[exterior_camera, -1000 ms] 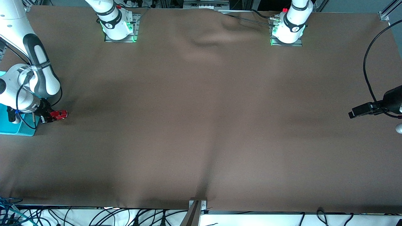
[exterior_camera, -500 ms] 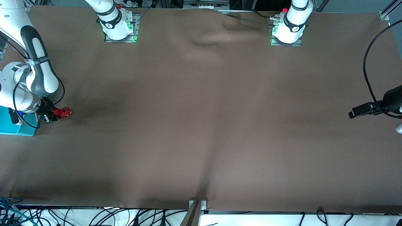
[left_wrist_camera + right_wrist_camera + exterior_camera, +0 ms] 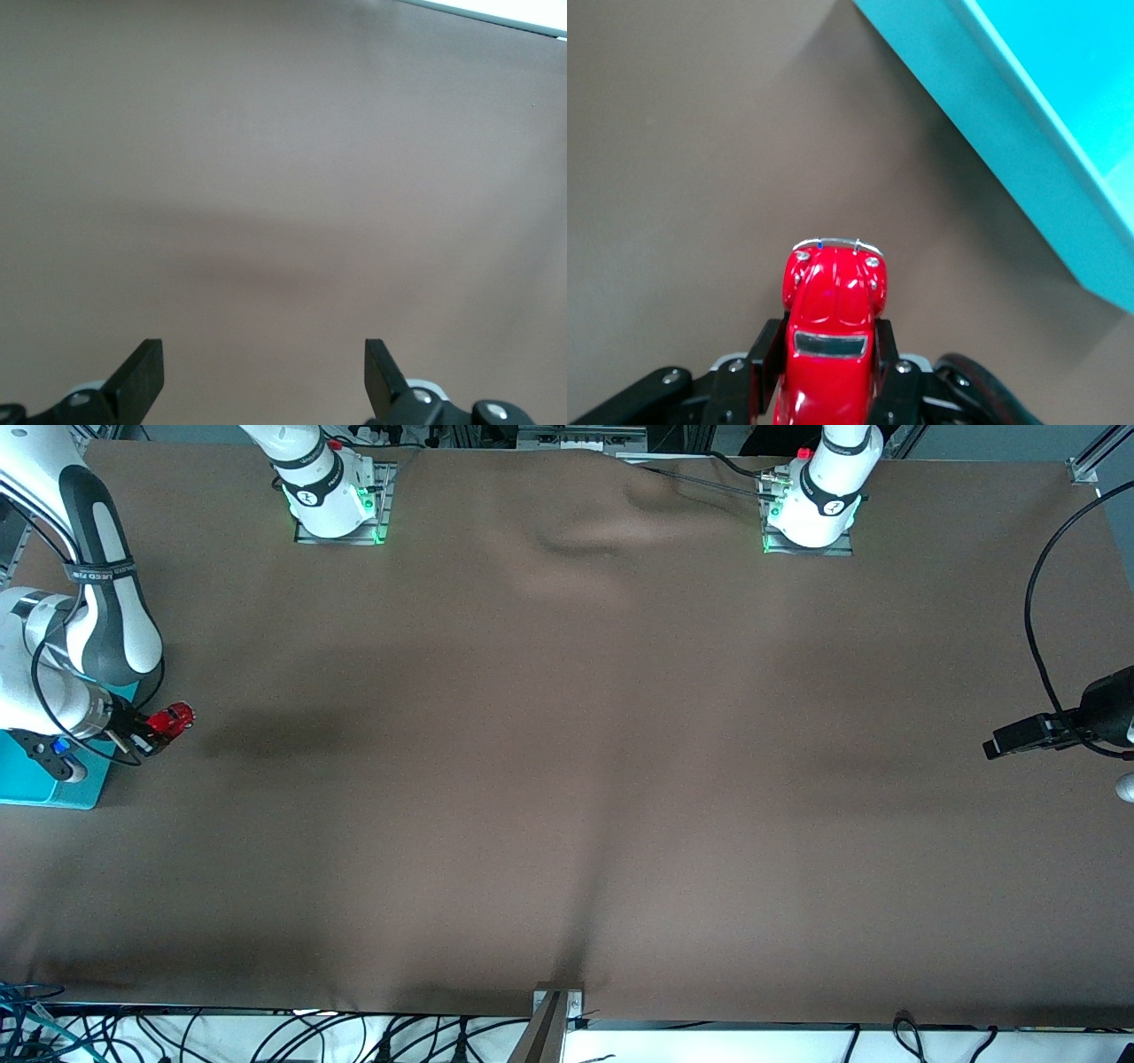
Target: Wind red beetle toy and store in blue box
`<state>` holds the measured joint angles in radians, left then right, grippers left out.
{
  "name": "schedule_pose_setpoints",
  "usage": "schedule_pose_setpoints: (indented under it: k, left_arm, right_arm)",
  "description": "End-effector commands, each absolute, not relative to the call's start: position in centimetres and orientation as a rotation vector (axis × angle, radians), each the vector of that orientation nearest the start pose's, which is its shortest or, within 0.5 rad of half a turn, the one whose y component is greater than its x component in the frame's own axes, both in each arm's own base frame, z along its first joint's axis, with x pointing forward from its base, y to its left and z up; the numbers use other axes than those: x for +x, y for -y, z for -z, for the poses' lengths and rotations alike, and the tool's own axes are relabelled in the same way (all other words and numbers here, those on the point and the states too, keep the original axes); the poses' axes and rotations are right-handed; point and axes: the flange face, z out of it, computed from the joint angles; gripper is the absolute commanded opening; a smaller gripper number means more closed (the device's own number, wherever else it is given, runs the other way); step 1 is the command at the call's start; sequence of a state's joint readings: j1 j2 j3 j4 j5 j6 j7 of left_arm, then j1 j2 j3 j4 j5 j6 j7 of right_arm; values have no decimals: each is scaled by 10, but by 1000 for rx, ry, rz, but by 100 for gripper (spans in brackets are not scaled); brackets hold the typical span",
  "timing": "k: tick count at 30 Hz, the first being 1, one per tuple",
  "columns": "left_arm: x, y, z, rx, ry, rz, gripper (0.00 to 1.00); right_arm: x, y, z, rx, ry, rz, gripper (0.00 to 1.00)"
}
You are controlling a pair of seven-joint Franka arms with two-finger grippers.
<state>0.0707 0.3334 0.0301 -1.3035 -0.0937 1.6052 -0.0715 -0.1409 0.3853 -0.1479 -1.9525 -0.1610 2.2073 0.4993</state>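
We are seeing the right hand (image 3: 828,376) clamping the red beetle toy (image 3: 830,332) beside the blue box (image 3: 1028,133); the left hand (image 3: 264,376) is waiting, fingers wide apart and holding nothing.

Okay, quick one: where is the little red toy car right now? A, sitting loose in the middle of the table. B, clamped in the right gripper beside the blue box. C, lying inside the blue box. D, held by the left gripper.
B: the right gripper is shut on the red toy car, holding it over the table just next to the blue box, not yet in it.
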Motion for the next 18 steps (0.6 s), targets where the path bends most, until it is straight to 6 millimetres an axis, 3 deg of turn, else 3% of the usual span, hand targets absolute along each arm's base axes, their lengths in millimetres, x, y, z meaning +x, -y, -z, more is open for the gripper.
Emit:
schedule_pose_setpoints:
  k: [1,10,18]
  left_arm:
    - [649,-53,-559,-3208,251,-51,100]
    - [649,-54,-560,-3207,254,-51,100]
    - [649,-55,-559,-3207,253,-53,100]
  right_arm:
    - [572,179,-294,-3261,-784,-273,0]
    - [568,191,-305,-3306,-588,-285,0]
    - [562,222,-316,-3333,-431,-291,0]
